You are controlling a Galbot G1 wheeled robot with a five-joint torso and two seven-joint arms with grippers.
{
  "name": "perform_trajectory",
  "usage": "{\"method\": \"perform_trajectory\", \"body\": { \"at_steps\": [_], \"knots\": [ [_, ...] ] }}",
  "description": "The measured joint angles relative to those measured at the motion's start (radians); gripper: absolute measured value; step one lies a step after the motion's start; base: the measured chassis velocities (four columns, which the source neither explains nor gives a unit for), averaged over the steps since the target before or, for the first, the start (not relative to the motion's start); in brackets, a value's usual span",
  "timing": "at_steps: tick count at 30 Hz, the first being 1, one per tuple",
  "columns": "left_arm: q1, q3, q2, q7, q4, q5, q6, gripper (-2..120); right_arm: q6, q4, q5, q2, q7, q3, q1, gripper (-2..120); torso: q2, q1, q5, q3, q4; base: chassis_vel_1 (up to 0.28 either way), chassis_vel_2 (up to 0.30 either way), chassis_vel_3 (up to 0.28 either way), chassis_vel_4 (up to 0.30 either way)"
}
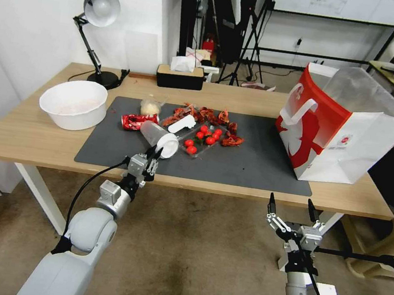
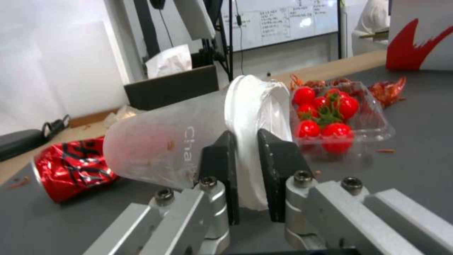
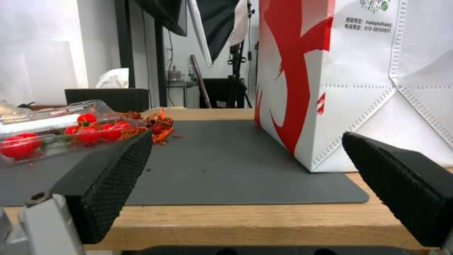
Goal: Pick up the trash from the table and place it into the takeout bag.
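At the near edge of the dark mat [image 1: 252, 167], your left tool [image 1: 153, 154] has its two black pads pinched on the white lid rim of the clear cup [image 1: 159, 136], which lies on its side on the bench [image 1: 24, 137]. Its long axis runs from the lid by your tool back and to the left, base pointing at the crushed red can [image 1: 138, 121]. The takeout bag [image 1: 340, 125] stands upright well off to the right, mouth open upward, so you'll have to carry the cup across the tomato tray [image 1: 201, 141] and up over the bag's rim.

Your right tool [image 1: 291, 207] is held level in front of the bench's front edge, fingers spread wide, holding nothing; it's the nearer arm to the bag, but the left has the cup.

Up close, the left wrist view gives you the grip itself: pads [image 2: 222, 159] straddling the thin lid edge, cup body [image 2: 160, 145] just beside the can [image 2: 70, 168]. From the head you get the bag's open top and the gap to cross. Low down, the right wrist view shows the bag's wall [image 3: 339, 88] rising high above the mat.
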Motion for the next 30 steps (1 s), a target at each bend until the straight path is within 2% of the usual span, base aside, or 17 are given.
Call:
{"method": "perform_trajectory", "body": {
  "at_steps": [13,22,24,25,27,30],
  "knots": [
    [-0.014,-0.01,0.036,0.004,-0.072,-0.053,-0.013,10,0.001,0.003,-0.001,0.005,0.0,0.0,0.003,100,0.0,0.0,0.0001,0.0,0.0001,0.0,0.0,0.0,0.0],
    [-0.07,0.046,0.103,0.037,-0.107,-0.207,-0.023,10,0.001,0.006,-0.001,0.005,-0.001,0.0,0.001,100,0.0,0.0,0.0,0.0,0.0,0.0,0.0,0.0,0.0],
    [-0.115,0.075,0.14,0.062,-0.111,-0.275,-0.028,10,0.002,0.008,-0.001,0.005,-0.001,0.0,0.0,100,0.0,0.0,0.0,0.0,0.0,0.0,0.0,0.0,0.0],
    [-0.173,0.112,0.177,0.078,-0.111,-0.349,-0.029,10,0.002,0.012,-0.001,0.005,-0.001,0.0,0.001,100,0.0,0.0,-0.0002,0.0,0.0001,0.0,0.0,0.0,0.0],
    [-0.214,0.137,0.197,0.082,-0.11,-0.389,-0.028,10,0.001,0.014,-0.002,0.005,-0.001,0.001,0.002,100,0.0,0.0,0.0,0.0,0.0001,0.0,0.0,0.0,0.0],
    [-0.396,0.279,0.255,0.092,-0.079,-0.512,-0.028,10,-0.013,0.023,-0.002,-0.01,0.003,0.005,0.008,99,0.0,0.0,0.0002,0.0,-0.0002,0.0,0.0,0.0,0.0]
  ]
}}
